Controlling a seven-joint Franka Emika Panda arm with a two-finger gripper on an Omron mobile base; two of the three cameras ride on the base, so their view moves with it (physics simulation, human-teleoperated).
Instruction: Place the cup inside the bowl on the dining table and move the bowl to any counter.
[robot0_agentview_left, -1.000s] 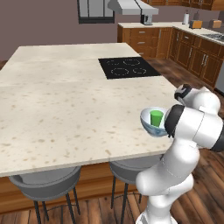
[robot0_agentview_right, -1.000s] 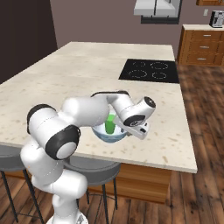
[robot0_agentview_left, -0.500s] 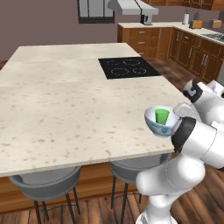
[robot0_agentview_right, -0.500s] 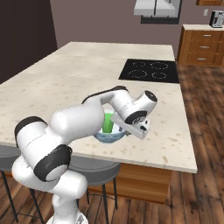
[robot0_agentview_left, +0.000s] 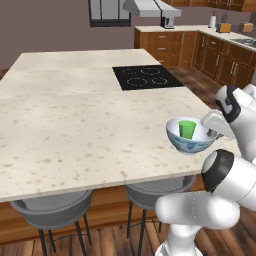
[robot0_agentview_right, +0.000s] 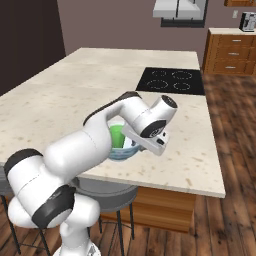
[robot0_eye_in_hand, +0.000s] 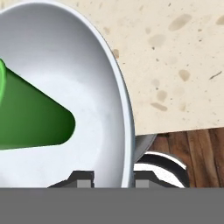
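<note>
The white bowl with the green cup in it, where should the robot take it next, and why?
Probably carry it toward the sink counter. The green tapered cup already sits inside the white, blue-patterned bowl, and the gripper pinches its rim, lifted at the speckled stone table's edge.

The rim of the round white bowl (robot0_eye_in_hand: 118, 87) is straddled by the two small dark finger tips (robot0_eye_in_hand: 83, 180), one inside the bowl and one outside. The small bright green tapered cup (robot0_eye_in_hand: 30, 116) is seen standing in the bowl's white interior, beyond the inner tip. Beyond the outer tip, the beige speckled stone table top (robot0_eye_in_hand: 175, 57) is seen ending over brown wooden floor boards (robot0_eye_in_hand: 197, 153).
</note>
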